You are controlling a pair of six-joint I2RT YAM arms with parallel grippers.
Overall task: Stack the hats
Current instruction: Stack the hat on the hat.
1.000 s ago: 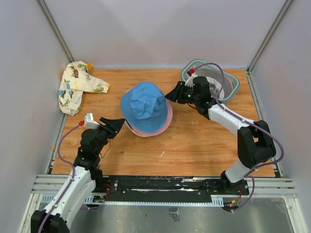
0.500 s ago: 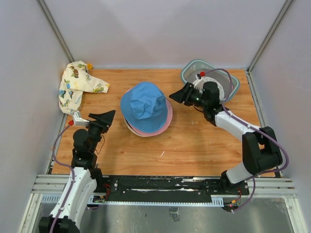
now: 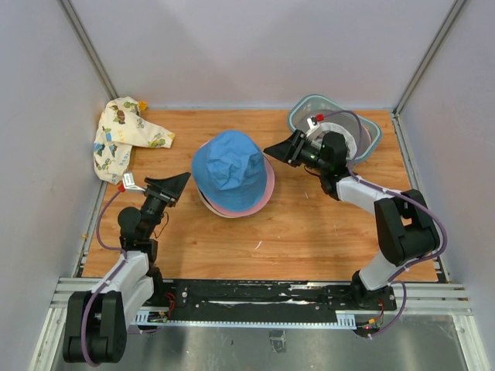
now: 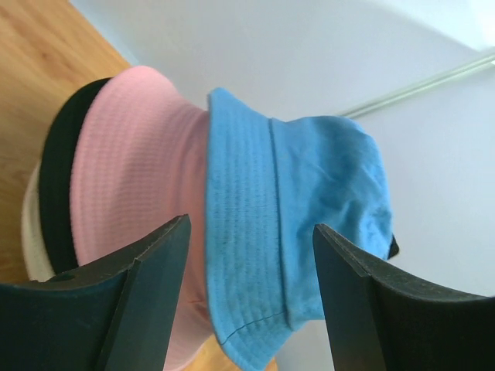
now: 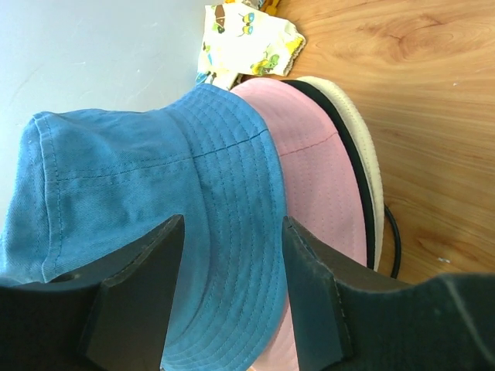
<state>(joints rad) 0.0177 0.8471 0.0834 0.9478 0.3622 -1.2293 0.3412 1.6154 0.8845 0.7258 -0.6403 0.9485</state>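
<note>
now both claws stand open and empty, each aimed at the stack point(image 3: 232, 174) at centre, with the blue hat point(image 3: 229, 166) on top. the left claw point(image 3: 179, 184) sits at its near-left and the right claw point(image 3: 272, 151) at its far-right, neither touching it. the loose patterned hat point(image 3: 124, 137) lies in the far-left corner, beyond the left claw, so we judge the left arm nearer.

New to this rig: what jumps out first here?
The blue hat topping a stack mid-table, pink hat brim showing beneath it. The left gripper and right gripper flank the stack, both open. A crumpled printed cloth lies alone in the far-left corner.
</note>
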